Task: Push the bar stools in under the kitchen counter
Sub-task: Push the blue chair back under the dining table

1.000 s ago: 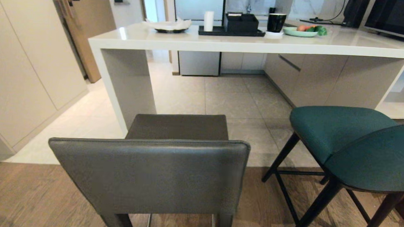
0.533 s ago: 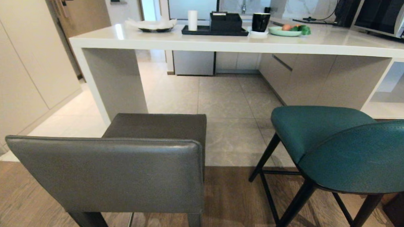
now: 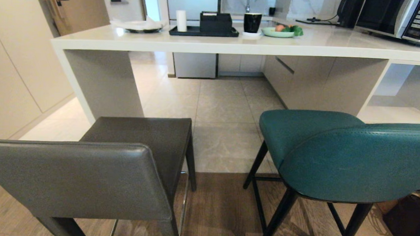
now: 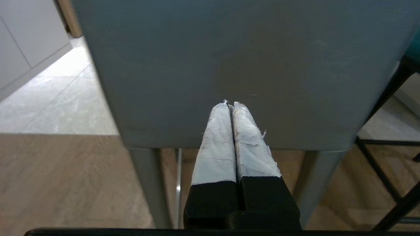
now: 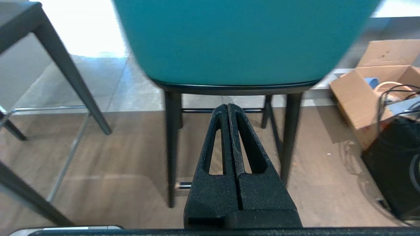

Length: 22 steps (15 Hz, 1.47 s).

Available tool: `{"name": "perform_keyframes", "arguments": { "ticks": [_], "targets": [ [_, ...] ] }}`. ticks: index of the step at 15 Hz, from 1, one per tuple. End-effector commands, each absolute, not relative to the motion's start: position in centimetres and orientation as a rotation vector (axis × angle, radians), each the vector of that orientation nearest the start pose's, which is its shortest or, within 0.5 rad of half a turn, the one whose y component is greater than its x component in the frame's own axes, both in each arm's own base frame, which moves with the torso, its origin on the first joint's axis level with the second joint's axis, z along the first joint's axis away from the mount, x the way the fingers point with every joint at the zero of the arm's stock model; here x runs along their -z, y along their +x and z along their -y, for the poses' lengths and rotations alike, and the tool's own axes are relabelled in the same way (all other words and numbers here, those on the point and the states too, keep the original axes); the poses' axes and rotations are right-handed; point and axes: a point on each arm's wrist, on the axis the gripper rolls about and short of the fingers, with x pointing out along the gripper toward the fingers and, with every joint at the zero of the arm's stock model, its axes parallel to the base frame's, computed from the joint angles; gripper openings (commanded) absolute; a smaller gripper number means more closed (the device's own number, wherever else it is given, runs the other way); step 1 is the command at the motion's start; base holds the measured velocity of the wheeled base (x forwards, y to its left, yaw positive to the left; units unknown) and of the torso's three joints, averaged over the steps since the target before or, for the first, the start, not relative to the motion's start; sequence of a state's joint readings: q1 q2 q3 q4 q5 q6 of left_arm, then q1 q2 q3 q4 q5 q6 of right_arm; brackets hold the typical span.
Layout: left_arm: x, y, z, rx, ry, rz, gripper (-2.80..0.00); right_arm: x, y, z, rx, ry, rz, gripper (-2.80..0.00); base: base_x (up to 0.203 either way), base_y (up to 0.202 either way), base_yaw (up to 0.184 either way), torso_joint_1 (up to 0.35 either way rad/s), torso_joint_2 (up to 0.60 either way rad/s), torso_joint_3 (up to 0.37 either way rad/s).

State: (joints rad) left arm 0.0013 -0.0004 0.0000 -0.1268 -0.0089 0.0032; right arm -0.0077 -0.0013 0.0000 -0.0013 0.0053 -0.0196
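Currently, in the head view, the whole scene is seen shifted toward the left of the frame compared with a second ago, which is read as the camera having swung right, not the furniture moving. The kitchen counter [image 3: 219, 45] is stretched across the upper part of the frame. The grey bar stool [image 3: 89, 173] is shown at lower left and the teal bar stool [image 3: 334, 157] at lower right; both are stood well out from the counter, so neither is judged pushed in yet. On the counter a black tray [image 3: 203, 32] is seen carrying a white cylinder and a black box, and beside it a green plate [image 3: 277, 32] with vegetables is placed.

In the left wrist view, the left hand [image 4: 230, 105] is shown with its fingers pressed together, close behind the grey stool's back, centre frame; contact cannot be told.

In the right wrist view, the right hand [image 5: 228, 106] is likewise closed on nothing, below the teal stool's seat. At right, an open cardboard box [image 5: 367, 88] holding assorted items is seen.
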Motion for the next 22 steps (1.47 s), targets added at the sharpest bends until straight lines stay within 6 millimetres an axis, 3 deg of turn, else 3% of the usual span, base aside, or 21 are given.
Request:
{"name": "perform_keyframes", "arguments": {
  "ticks": [1,22],
  "targets": [
    [-7.74,-2.03,0.02,0.008,0.004,0.087,-2.8,-7.56,-2.28,-0.03,0.002,-0.02,0.002,-2.8,0.0,-0.192,0.002,0.002,0.01,0.002],
    [-7.75,-2.03,0.02,0.008,0.002,0.089,-2.8,-7.56,-2.28,-0.03,0.002,-0.018,0.002,-2.8,0.0,-0.194,0.002,0.003,0.0,0.002]
  ]
}}
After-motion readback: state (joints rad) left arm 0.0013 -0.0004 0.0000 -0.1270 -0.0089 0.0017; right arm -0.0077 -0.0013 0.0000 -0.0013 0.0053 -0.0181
